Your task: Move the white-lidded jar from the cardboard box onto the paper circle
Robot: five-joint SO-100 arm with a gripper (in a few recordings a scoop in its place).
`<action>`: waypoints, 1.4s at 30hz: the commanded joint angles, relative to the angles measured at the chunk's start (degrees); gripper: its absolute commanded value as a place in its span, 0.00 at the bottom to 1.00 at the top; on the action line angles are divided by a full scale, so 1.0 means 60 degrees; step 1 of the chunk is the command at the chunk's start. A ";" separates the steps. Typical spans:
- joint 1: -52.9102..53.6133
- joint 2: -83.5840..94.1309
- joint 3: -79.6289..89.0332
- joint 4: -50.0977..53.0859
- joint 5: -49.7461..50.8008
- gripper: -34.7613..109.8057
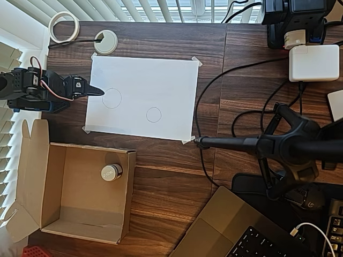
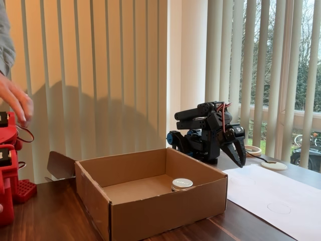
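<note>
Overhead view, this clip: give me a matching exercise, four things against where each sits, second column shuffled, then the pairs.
Things:
1. white-lidded jar
2. gripper
3. white tape ring
4. smaller paper circle

Places:
A. top left corner of the desk, by the blinds
B. right half of the paper sheet, nothing on it
C. inside the cardboard box, near its right wall
D. over the sheet's left edge, pointing at the larger circle

Pairs: 1-C, 2-D, 3-A, 4-B
</note>
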 commanded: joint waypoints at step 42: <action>0.2139 -0.5435 -0.7119 0.0220 -0.5889 0.46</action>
